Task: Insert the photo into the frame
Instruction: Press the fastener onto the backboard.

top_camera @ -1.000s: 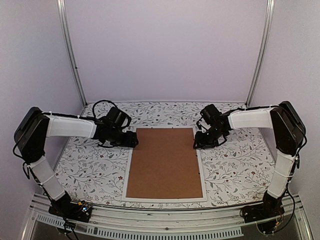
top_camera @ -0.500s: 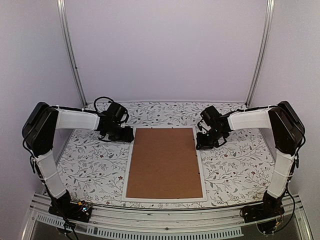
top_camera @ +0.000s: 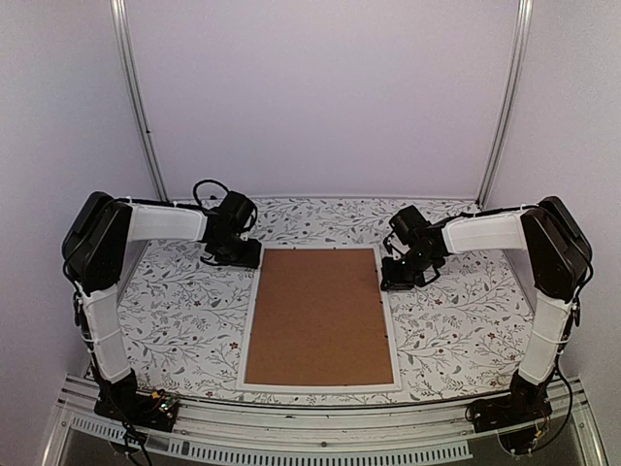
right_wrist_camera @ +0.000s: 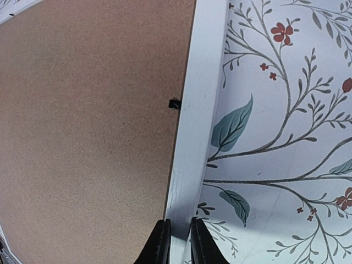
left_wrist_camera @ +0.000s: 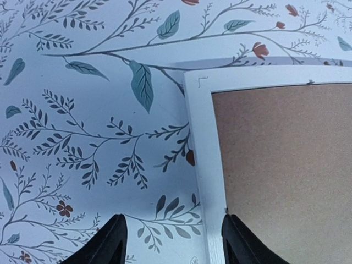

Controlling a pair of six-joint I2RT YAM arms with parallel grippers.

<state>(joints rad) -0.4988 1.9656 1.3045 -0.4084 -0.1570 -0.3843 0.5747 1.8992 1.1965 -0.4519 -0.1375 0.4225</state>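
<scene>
The frame [top_camera: 248, 332] lies flat in the middle of the table, back up, with the brown backing panel [top_camera: 320, 316] filling it. The photo is hidden. My left gripper [top_camera: 254, 258] is open at the frame's far-left corner. In the left wrist view it [left_wrist_camera: 173, 242] straddles the white left rail [left_wrist_camera: 201, 137], one finger over the cloth and the other at the panel's edge [left_wrist_camera: 286, 154]. My right gripper [top_camera: 388, 282] is at the right rail near the far end. In the right wrist view its fingers [right_wrist_camera: 180, 242] pinch that white rail [right_wrist_camera: 201, 82].
A floral tablecloth [top_camera: 456, 320] covers the table around the frame. White walls and two metal posts [top_camera: 136, 107] close in the back and sides. A small black tab [right_wrist_camera: 174, 103] sticks out at the panel's right edge.
The left arm swung away from me and its gripper slid up to the frame's far-left corner, narrowing a little. The right gripper closed onto the right rail and stayed in place.
</scene>
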